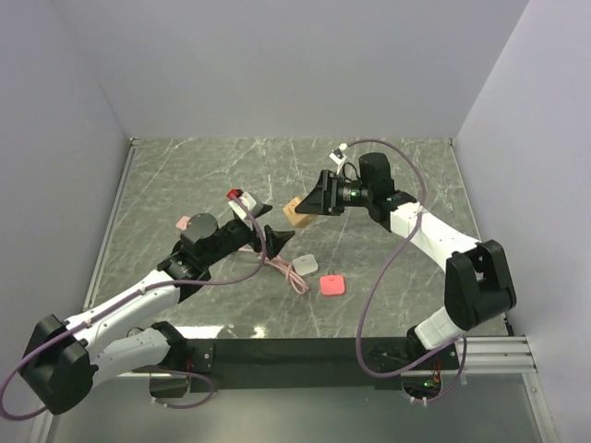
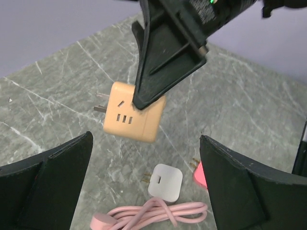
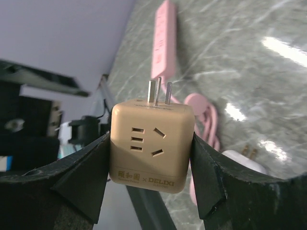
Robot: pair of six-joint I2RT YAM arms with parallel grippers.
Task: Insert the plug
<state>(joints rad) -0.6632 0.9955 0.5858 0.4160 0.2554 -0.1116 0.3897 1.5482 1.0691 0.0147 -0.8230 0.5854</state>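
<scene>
Plug (image 1: 332,285): held in right gripper, above marble tabletop (image 1: 185,175). Right gripper (image 3: 151,163): pinches tan cube adapter (image 2: 127,120) by two sides, prongs exposed, clear of tabletop. Left gripper (image 1: 277,223): spread wide, holds nothing, near pink cord (image 2: 153,213).

Left arm (image 1: 138,297) stretches from near left toward centre, left gripper (image 1: 275,238) jaws spread wide. Right arm (image 1: 434,238) bends leftward, right gripper (image 1: 309,205) jaws clamping a tan cube (image 3: 151,143).
</scene>
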